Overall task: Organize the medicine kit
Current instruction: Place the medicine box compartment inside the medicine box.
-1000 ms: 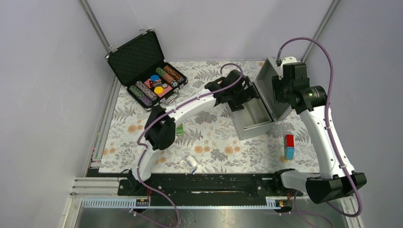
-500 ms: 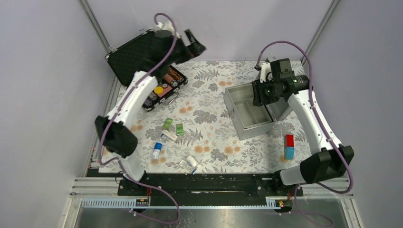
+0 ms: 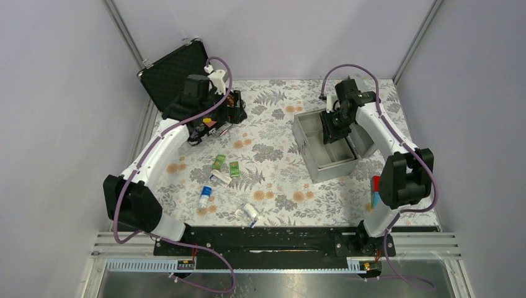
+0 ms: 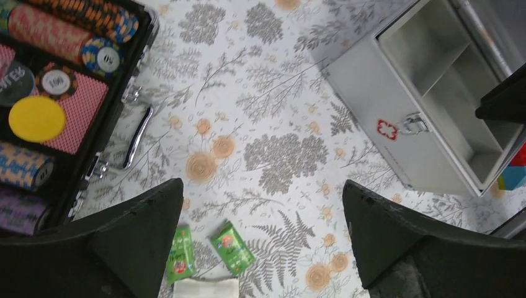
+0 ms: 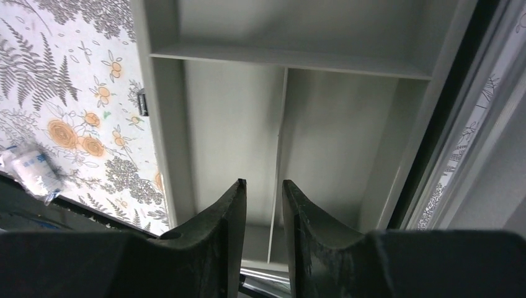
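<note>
Pincer right [image 5: 263, 185]: narrower than before, slit-gapped, empty, shifted over open medicine kit [image 3: 332, 171], far right on desk [image 3: 273, 118]. Pincer left [image 4: 262, 186]: wide open, raised beside chip case [image 3: 167, 74]. Green sachets [image 3: 234, 168], vial [image 3: 204, 197] mid-desk, well apart from kit.

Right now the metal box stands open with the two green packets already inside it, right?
No. The metal box stands open, but the right wrist view shows it empty; the green packets lie outside on the flowered cloth, as the top view shows.
</note>
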You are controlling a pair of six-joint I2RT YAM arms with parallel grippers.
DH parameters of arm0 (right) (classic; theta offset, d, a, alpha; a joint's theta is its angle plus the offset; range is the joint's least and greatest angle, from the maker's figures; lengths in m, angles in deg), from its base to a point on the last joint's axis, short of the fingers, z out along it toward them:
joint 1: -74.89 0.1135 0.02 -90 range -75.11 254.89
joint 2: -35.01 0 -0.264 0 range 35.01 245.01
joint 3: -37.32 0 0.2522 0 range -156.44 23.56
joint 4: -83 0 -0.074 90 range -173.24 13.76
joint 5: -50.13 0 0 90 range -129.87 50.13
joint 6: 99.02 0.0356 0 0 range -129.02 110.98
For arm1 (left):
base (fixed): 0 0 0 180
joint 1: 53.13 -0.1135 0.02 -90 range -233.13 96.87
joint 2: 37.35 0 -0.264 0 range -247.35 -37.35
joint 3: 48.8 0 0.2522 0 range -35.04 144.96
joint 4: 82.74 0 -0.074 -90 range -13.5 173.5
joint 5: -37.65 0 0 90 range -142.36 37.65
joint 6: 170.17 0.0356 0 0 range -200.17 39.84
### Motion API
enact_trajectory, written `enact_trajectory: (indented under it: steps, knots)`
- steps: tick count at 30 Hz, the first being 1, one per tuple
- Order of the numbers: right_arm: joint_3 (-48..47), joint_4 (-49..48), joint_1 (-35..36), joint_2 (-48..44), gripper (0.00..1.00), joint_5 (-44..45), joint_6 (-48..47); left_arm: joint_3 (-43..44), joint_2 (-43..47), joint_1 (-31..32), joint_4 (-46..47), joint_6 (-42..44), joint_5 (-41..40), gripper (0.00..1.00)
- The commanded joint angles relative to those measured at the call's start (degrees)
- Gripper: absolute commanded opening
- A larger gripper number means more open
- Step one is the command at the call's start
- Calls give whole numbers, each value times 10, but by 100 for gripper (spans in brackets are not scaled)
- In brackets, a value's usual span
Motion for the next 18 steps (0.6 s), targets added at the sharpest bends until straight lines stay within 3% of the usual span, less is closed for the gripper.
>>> enact_trajectory:
  steps: [1, 18]
  knots:
    - [-20, 4, 6, 13, 35, 9, -15, -12, 33, -20, 16, 14, 18, 99]
    - [11, -13, 18, 38, 31, 48, -33, -20, 22, -27, 31, -16, 19, 99]
